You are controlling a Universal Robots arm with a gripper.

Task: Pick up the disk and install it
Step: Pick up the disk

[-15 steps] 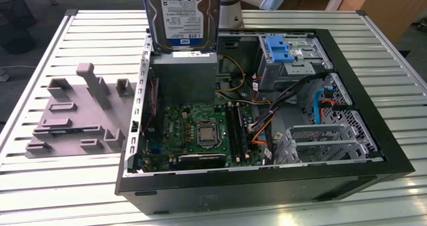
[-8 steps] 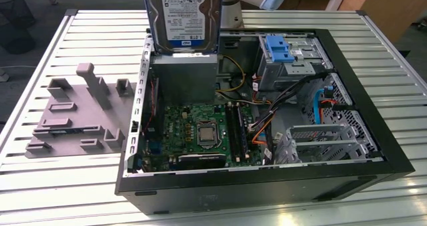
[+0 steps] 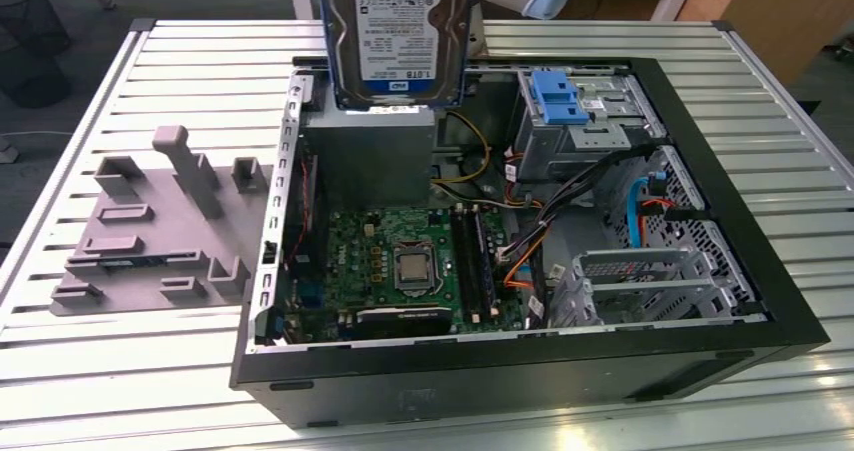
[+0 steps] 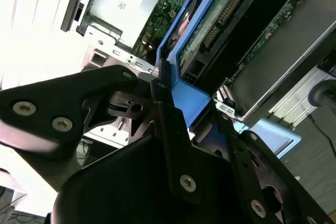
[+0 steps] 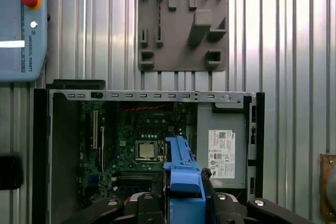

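Note:
The disk [image 3: 398, 31], a silver drive with a white-and-blue label, hangs upright in the air above the back of the open computer case [image 3: 747, 301], over the grey box with a white sticker [image 3: 367, 156]. Its blue carrier frame [image 4: 189, 95] [image 5: 181, 169] shows in both wrist views. My gripper [image 4: 191, 103] [image 5: 182, 195] is shut on that frame, with black fingers [image 4: 163, 108] pressed on either side of it. The drive's green circuit board side [image 4: 220, 19] faces the second wrist view. Below, the motherboard [image 5: 142, 145] lies in the case.
A blue latch piece [image 3: 554, 96] sits on the metal bay at the case's back, toward the exterior view's right. Cables [image 3: 534, 241] cross the middle. A grey fixture plate [image 3: 147, 231] lies on the slatted table at the exterior view's left. A pendant with a red button [image 5: 21, 24] rests nearby.

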